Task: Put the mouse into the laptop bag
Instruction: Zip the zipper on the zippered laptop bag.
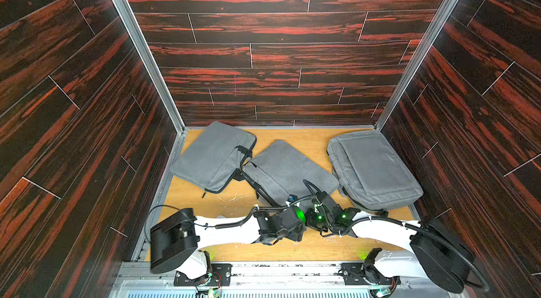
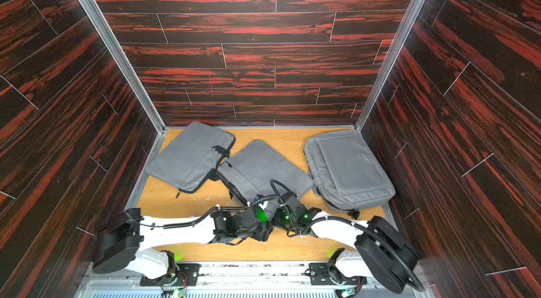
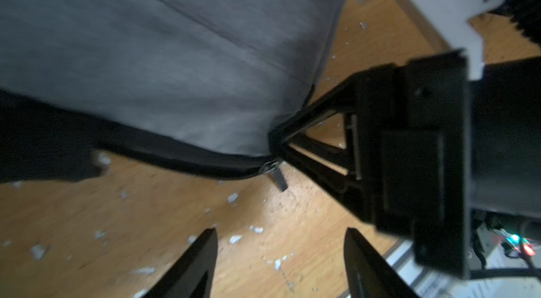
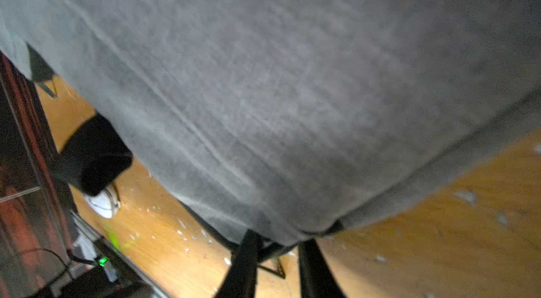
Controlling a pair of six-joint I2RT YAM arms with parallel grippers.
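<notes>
At the near corner of the middle laptop bag (image 1: 288,169), on the wooden table (image 1: 292,249).
Right gripper (image 3: 278,142) pinched tight on the bag's corner edge, just beside the zipper pull (image 3: 276,176). Left gripper (image 3: 281,232) jaws spread, holding nothing, low over bare wood. White mouse (image 4: 104,202) lies on the table outside the bag, partly behind a dark shape.

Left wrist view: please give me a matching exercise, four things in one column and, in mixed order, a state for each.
Things: 1 left gripper; 2 right gripper; 3 zipper pull; 4 table.
States: A shut on the corner of the middle bag; B strewn with white flecks; C open, empty; D metal, at the bag's black edge.
Pairs: 1-C; 2-A; 3-D; 4-B.
</notes>
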